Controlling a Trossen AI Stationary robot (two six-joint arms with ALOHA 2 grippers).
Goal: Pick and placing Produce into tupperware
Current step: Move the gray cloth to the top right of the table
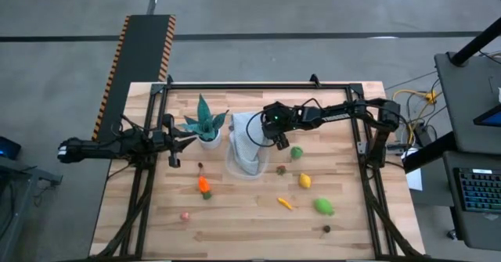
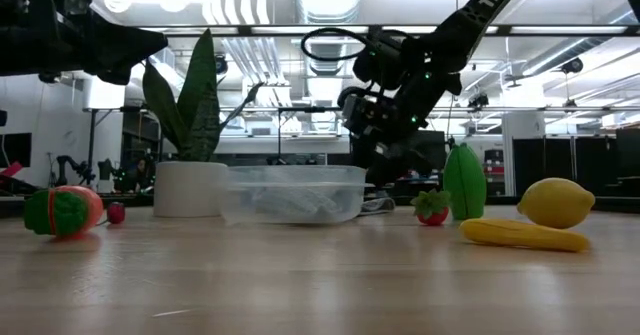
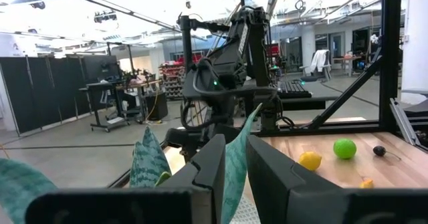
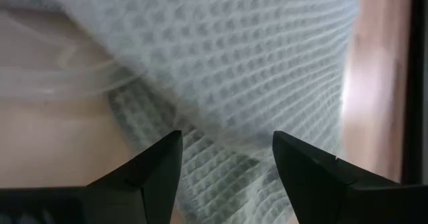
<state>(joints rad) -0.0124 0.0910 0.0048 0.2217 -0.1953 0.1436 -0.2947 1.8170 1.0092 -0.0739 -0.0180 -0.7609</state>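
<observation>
Over the tupperware [image 1: 244,168] my right tool [image 4: 226,158] hangs, fingers apart above the grey cloth [image 4: 221,63] inside it. Produce [image 1: 304,181] lies scattered on desk [image 1: 235,227]; left tool [image 1: 186,141] near-closed by plant [image 1: 205,121].

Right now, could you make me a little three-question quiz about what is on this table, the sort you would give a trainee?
1. True or false: the clear tub already holds fruit.
2. Which hand is over the grey cloth: A) left hand, B) right hand?
3. Fill in: the yellow lemon lies on the bare ____.

Key:
1. False: only the cloth lies in it; the toy fruit is out on the table.
2. B. Its fingers are open just above the cloth, while the left hand waits by the potted plant.
3. table
</observation>
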